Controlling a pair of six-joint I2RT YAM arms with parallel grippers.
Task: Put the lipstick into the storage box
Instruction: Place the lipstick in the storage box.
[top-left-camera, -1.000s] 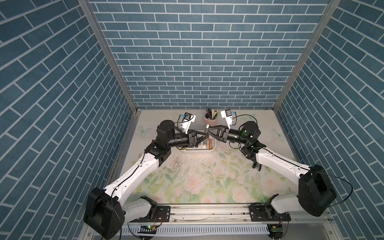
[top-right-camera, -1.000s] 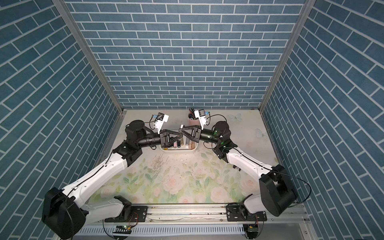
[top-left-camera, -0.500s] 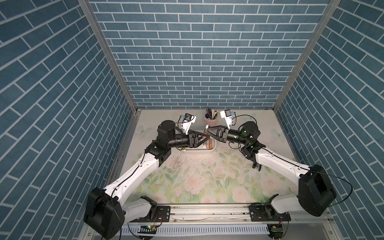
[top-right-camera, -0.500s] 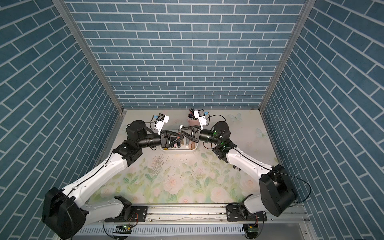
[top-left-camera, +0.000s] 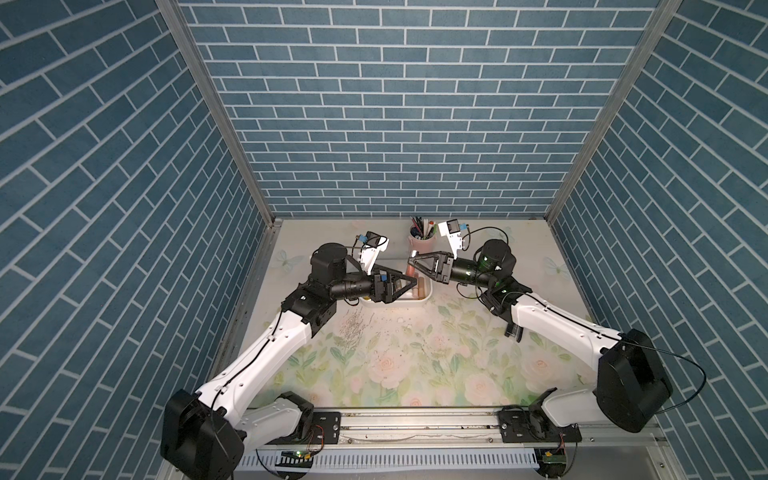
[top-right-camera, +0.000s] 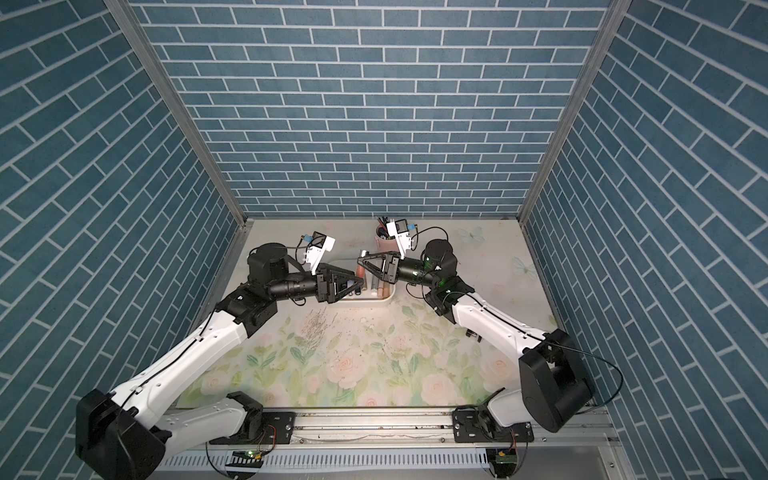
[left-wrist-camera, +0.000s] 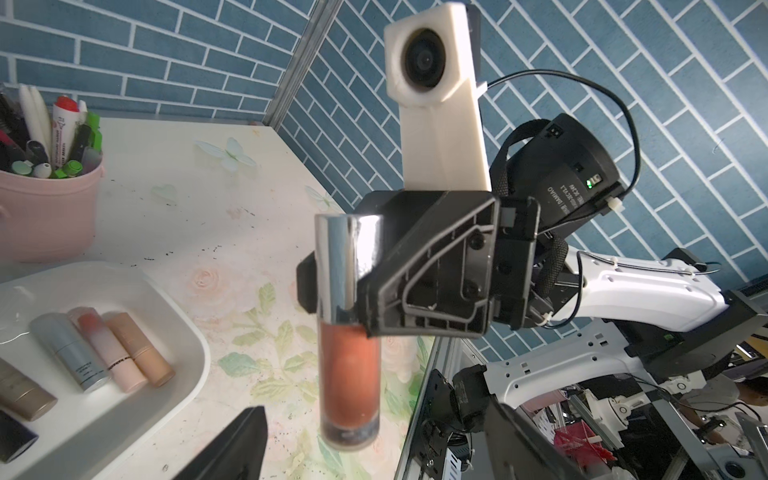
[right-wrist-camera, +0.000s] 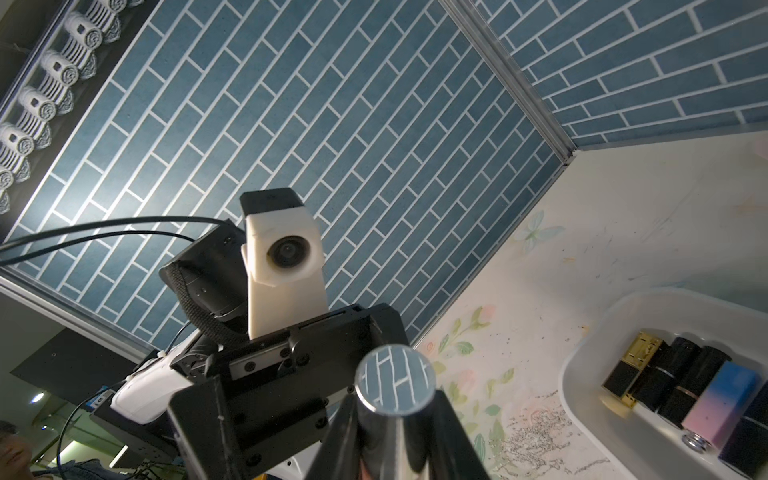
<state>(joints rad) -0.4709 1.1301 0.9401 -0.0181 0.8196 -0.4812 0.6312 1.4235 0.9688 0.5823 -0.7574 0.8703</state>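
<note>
Now the left gripper (top-left-camera: 409, 286) lets go: pinched shut at the tube a second ago, it has sprung its jaws wide and grips nothing. Opposite, the right gripper (top-left-camera: 412, 261) hasn't budged, still narrowly clamped on the silver cap of the lipstick (left-wrist-camera: 350, 365), which hangs upright, coral body down. Seen from above, it sits over the far right part of the storage box (top-left-camera: 395, 304), up in the air, not yet laid among the other lipsticks (left-wrist-camera: 108, 353) there. Just beyond stands the pink pen cup (top-left-camera: 423, 243).
</note>
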